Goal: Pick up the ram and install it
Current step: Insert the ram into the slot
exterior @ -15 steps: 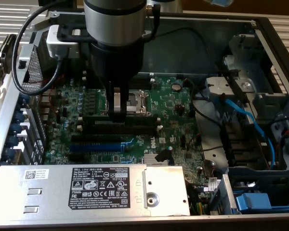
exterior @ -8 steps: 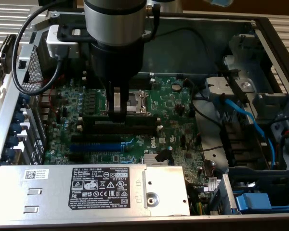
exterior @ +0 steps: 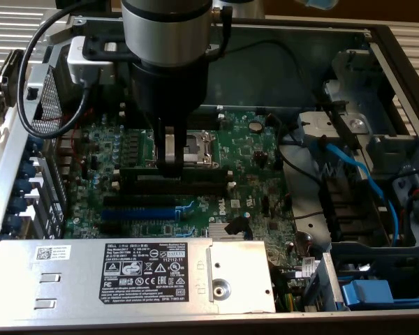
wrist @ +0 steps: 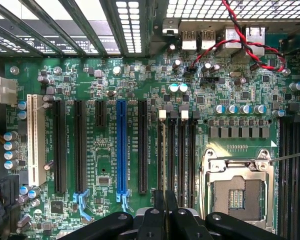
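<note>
Exterior view: my arm stands over an open computer case (exterior: 387, 52), a little to the exterior view's left of the frame's centre, with my gripper (exterior: 171, 166) pointing straight down at the green motherboard (exterior: 255, 157). My fingers are pressed close together on the ram (exterior: 199, 176). It shows as a long dark stick standing on its edge and running across the frame's middle, out to either side of my fingertips. It sits just in front of the CPU socket (exterior: 195, 148) and behind the blue expansion slot (exterior: 136, 213). I cannot tell whether its lower edge is already down in a slot or only resting above one. The grey power supply (exterior: 143, 269) with its black label fills the lower left of the frame, and a blue cable (exterior: 363, 174) curves through the drive bay on the exterior view's right.

In the wrist view my gripper (wrist: 165, 212) is narrowed to a thin gap and lines up with the black memory slots (wrist: 182, 155). These lie between the CPU socket (wrist: 237, 187) and the blue expansion slot (wrist: 121, 147). A white PCI slot (wrist: 36, 140) lies well beyond the blue one. Twisted red and black wires (wrist: 240, 37) cross the board near the rear ports.
</note>
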`<state>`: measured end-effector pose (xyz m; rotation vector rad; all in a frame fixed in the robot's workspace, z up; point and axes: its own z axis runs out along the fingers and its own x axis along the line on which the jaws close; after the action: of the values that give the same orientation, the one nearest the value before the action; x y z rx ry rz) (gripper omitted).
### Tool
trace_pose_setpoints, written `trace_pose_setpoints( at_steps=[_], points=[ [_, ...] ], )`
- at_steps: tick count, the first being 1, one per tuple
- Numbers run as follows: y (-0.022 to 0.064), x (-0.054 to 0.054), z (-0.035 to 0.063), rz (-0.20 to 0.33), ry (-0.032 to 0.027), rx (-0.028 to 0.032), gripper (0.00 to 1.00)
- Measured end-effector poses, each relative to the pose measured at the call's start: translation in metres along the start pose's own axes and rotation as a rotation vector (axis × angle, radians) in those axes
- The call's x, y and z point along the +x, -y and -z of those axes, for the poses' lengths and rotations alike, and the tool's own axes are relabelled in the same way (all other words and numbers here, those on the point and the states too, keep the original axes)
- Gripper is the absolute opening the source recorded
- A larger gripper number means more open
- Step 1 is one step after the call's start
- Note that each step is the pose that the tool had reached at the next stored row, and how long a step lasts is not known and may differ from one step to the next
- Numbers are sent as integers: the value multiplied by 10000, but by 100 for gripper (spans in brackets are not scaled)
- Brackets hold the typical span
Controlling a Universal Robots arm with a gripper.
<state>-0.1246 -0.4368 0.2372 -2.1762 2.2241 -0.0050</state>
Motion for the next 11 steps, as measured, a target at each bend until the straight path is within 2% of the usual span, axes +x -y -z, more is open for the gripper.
trace_pose_setpoints(
  at_steps=[11],
  points=[
    [-1, 0, -10, 29, 1, 1, 12]
  ],
)
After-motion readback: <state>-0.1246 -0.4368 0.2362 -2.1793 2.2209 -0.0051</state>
